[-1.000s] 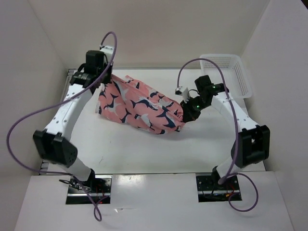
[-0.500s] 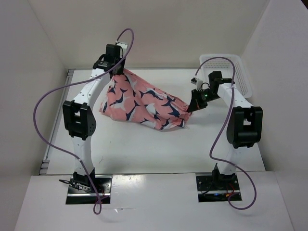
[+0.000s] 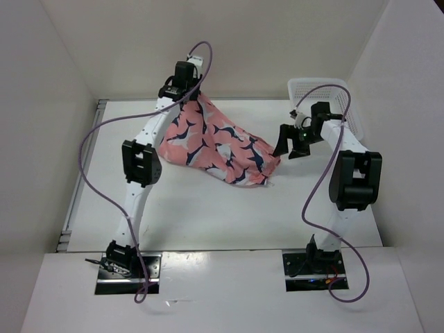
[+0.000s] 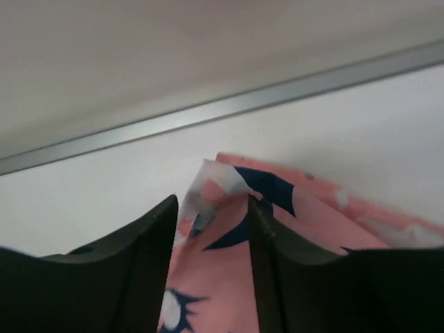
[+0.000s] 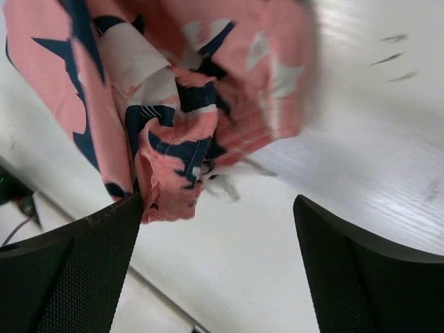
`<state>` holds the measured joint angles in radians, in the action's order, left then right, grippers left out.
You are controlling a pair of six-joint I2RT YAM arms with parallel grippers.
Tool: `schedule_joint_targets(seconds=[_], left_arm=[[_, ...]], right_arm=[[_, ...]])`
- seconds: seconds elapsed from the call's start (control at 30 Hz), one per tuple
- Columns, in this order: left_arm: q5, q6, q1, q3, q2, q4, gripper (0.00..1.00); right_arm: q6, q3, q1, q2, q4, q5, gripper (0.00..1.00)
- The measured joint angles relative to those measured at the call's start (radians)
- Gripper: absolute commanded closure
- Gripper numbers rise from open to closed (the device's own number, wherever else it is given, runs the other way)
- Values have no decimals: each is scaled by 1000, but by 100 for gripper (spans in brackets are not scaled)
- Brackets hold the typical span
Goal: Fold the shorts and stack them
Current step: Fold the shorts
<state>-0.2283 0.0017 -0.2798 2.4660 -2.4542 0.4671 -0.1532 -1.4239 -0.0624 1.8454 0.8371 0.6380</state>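
Observation:
The salmon-pink shorts (image 3: pixel 216 142) with navy and white shapes lie in a bunched heap at the back middle of the table (image 3: pixel 208 208). Their back-left corner rises to my left gripper (image 3: pixel 188 97). In the left wrist view that gripper (image 4: pixel 211 202) is open, its jaws parted, with a corner of the shorts (image 4: pixel 229 229) lying loose between them. My right gripper (image 3: pixel 288 147) hangs wide open just right of the heap, its left finger still touching the edge. In the right wrist view the crumpled end of the shorts (image 5: pixel 173 125) lies beside the left finger of the right gripper (image 5: pixel 216 201).
A white mesh basket (image 3: pixel 345 104) stands at the back right corner, just behind the right arm. White walls close in the table at the back and on both sides. A metal rail (image 4: pixel 208 114) runs along the table's back edge.
Both arms swung toward the back and right, dragging the shorts along. The right gripper let go of the shorts' right end and opened wide. The left jaws parted.

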Motion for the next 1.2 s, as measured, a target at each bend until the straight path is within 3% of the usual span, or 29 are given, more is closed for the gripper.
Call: schedule_joint_targets(seconds=[0.1,0.13,0.27,0.33,0.43,0.57,0.73,0.87,1.0,1.1,1.13,1.2], left_arm=[[-9,-4,-5,377,-214,97,22],[-16,0,-6,431,-246,112,18],[-2,-3,0,444,-237,218,11],[26,-4,16,451,-219,291,11],[103,-4,69,451,-167,410,10],[177,-4,174,321,-48,484,8],[218,-5,286,16,63,467,2],[282,-6,294,-158,58,462,1],[342,-6,253,-280,58,441,1],[341,-6,222,-372,59,389,13],[315,-2,211,-404,64,364,32],[312,-5,205,-468,103,325,46]], right_arm=[[22,-44,-16,-1,-17,-54,5],[26,-63,-16,-5,-26,-68,5],[28,-85,16,-103,-97,-180,5],[24,-72,85,-187,-164,-304,5],[11,-62,221,-280,-246,-424,13],[3,-64,338,-252,-310,-515,13],[-2,-94,343,20,-338,-622,6],[-25,-154,338,224,-334,-669,6],[-49,-182,338,272,-334,-684,10],[-60,-200,338,272,-337,-684,17],[-64,-200,338,272,-340,-684,19],[-73,-200,338,275,-338,-683,31]])
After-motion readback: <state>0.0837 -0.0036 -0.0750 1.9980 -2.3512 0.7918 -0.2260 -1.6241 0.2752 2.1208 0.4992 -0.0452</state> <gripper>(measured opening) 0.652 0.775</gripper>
